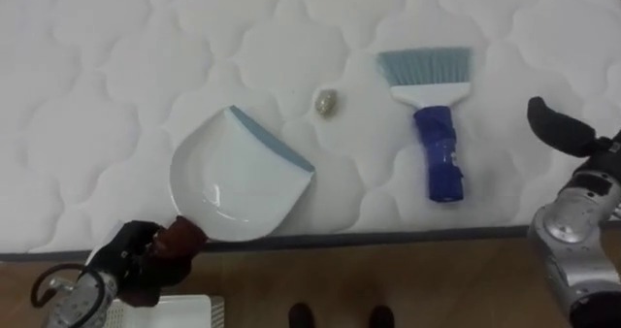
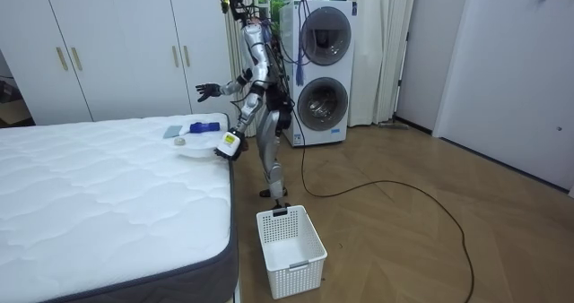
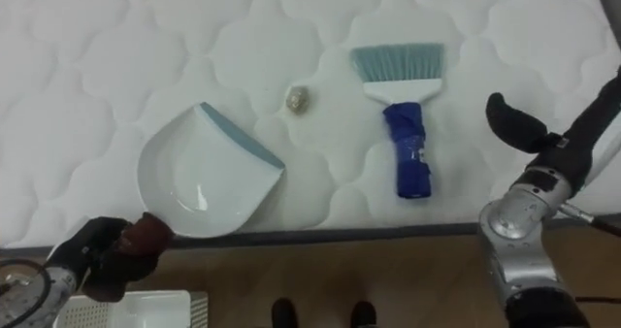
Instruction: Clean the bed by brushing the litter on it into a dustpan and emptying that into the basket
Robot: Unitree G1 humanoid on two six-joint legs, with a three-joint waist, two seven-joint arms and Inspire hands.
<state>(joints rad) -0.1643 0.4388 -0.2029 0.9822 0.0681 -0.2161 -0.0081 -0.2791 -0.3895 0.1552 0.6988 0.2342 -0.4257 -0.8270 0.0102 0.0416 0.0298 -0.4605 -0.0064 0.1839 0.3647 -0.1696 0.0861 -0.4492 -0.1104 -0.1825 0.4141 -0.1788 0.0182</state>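
Observation:
A white dustpan [image 1: 238, 178] with a blue lip lies on the white mattress [image 1: 97, 76] near its front edge. My left hand [image 1: 136, 255] is shut round the pan's dark reddish handle, just off the bed's edge. A small crumpled beige scrap [image 1: 326, 102] rests a little beyond the pan's lip. To its right lies a blue hand brush [image 1: 432, 124], with pale bristles pointing away from me and nothing holding it. My right hand [image 1: 558, 124] hovers open over the bed, right of the brush and apart from it.
A white slatted basket [image 2: 289, 240] stands on the wooden floor by the bed's side, close to my feet. I stand at the bed's edge with stacked washing machines [image 2: 325, 61] behind me and white wardrobes [image 2: 108, 47] along the wall.

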